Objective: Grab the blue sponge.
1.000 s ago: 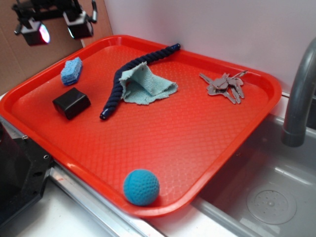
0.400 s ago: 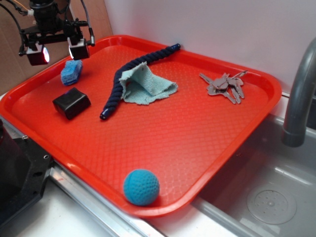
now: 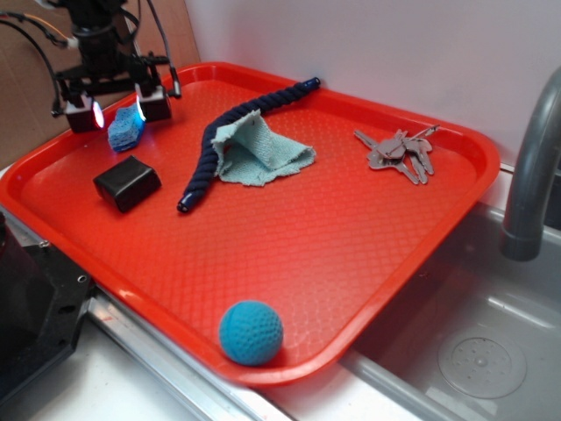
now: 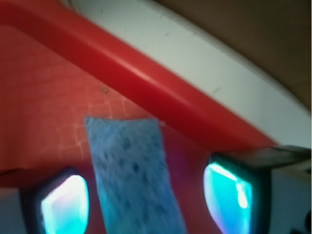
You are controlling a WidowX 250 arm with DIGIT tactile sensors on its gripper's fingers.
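The blue sponge point(image 3: 125, 130) lies at the far left of the red tray point(image 3: 351, 263), close to its rim. My gripper point(image 3: 119, 110) is open and has come down around the sponge, one finger on each side. In the wrist view the sponge point(image 4: 134, 170) runs up between the two glowing fingertip pads point(image 4: 66, 204), nearer the left pad, with a gap to the right pad. The jaws do not press on it.
A black box point(image 3: 127, 182) sits just in front of the sponge. A dark blue rope point(image 3: 219, 132) and a pale teal cloth point(image 3: 263, 151) lie mid-tray. Keys point(image 3: 399, 153) are at the back right, a teal ball point(image 3: 251, 331) at the front. A sink point(image 3: 473, 351) and faucet point(image 3: 530, 167) are to the right.
My gripper has come down from above the tray's far-left corner and now straddles the sponge. The sponge and the other things have not moved.
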